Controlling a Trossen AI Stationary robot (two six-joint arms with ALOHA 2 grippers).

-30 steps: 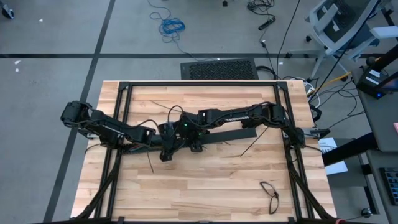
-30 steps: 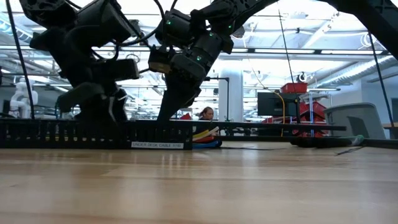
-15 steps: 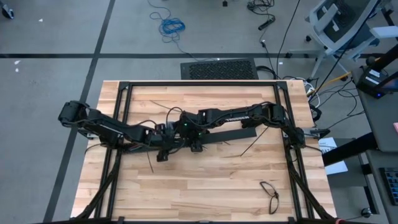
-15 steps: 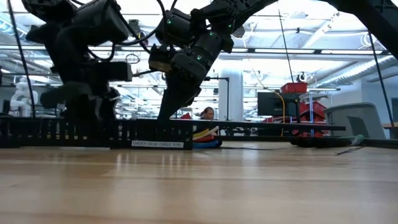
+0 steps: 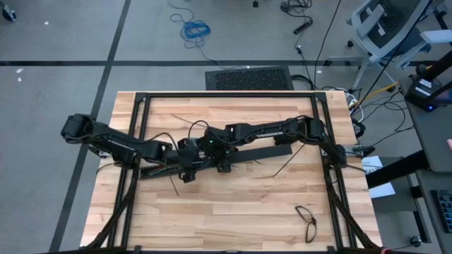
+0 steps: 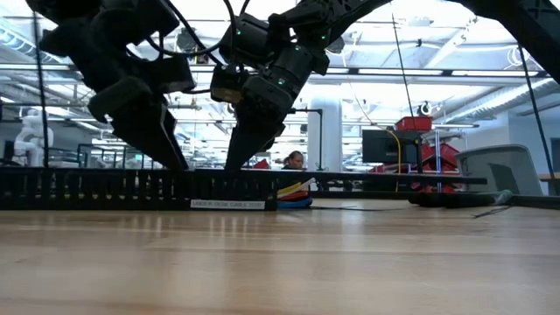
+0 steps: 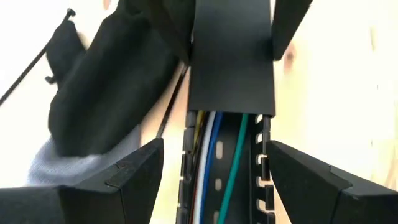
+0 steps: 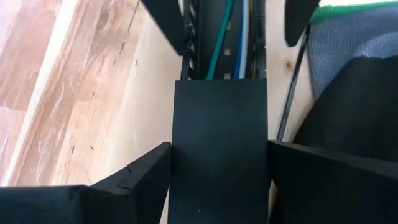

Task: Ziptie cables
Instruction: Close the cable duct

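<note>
my right gripper holds the covered part of the slotted bar; my left gripper (image 7: 211, 180) straddles the bar (image 7: 229, 68), fingers apart, holding nothing; closing carelessly could pinch the cables (image 7: 214, 155) inside.

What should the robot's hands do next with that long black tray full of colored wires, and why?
Probably the left gripper should close gently on the tray. Its fingers stand either side of the slotted walls without touching, the wires lie loose inside, and the right gripper holds the solid cover from the other end.
</note>
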